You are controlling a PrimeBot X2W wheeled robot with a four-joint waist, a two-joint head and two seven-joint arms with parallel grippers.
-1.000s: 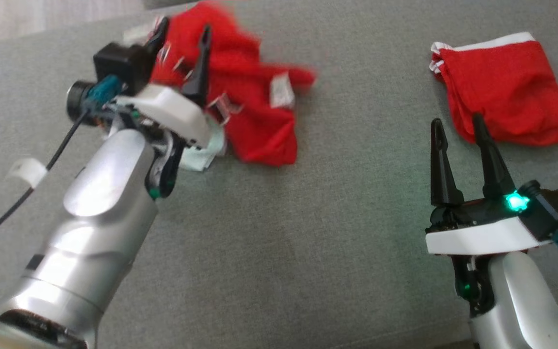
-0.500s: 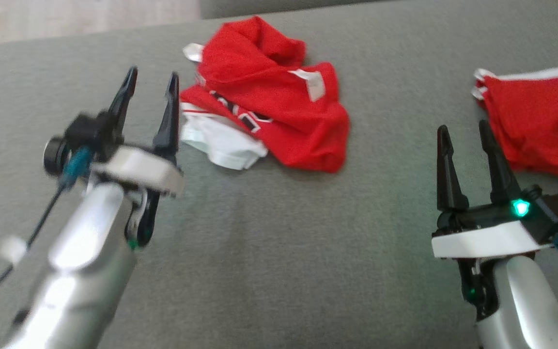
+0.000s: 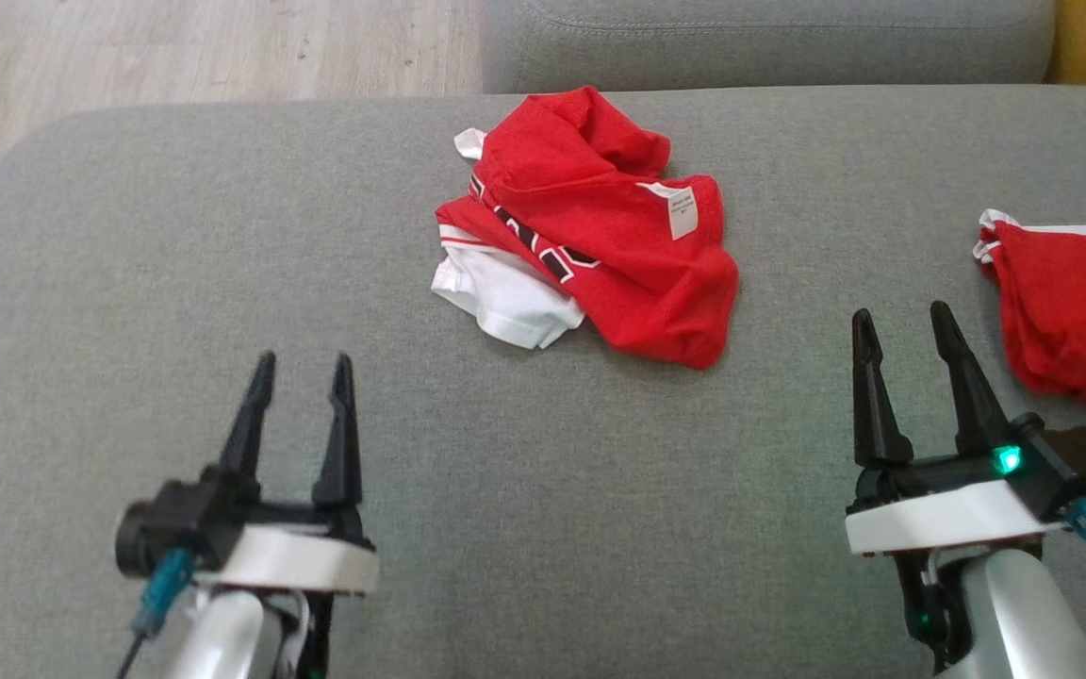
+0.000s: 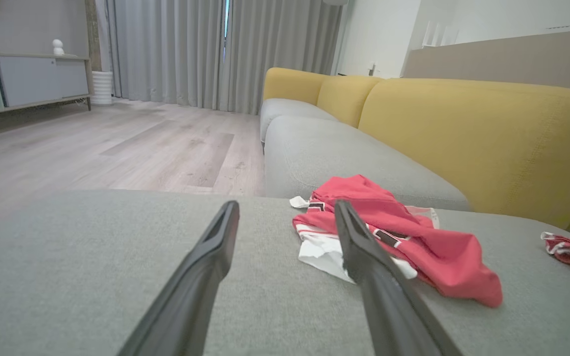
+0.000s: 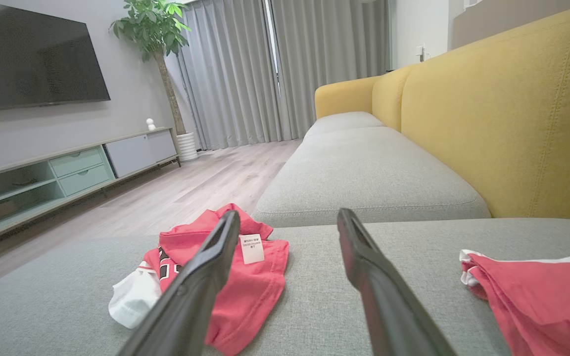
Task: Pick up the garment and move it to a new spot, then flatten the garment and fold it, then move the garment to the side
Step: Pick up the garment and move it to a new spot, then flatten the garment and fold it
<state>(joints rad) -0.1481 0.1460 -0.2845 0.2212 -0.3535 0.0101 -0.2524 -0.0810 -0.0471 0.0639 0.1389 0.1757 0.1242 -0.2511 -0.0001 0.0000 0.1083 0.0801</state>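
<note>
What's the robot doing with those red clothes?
A two-armed robot is working over a grey sofa cushion. Its left end effector and right end effector both hover open and empty. The crumpled red and white garment lies in a heap ahead of them, not yet flattened. Another red garment lies at the right.

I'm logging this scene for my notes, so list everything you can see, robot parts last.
crumpled jersey: one, red and white, middle of the sofa seat
folded garment: one, red with white trim, seat's right side
sofa seat: one, grey, under both garments
sofa backrest: one, yellow, behind the seat
floor: one, pale wood, beside the sofa
television: one, black, on the wall
potted plant: one, green, beside the curtains
curtains: several, grey, far wall
left gripper: one, dark fingers, open and empty, above the seat
right gripper: one, dark fingers, open and empty, near the folded garment
</note>
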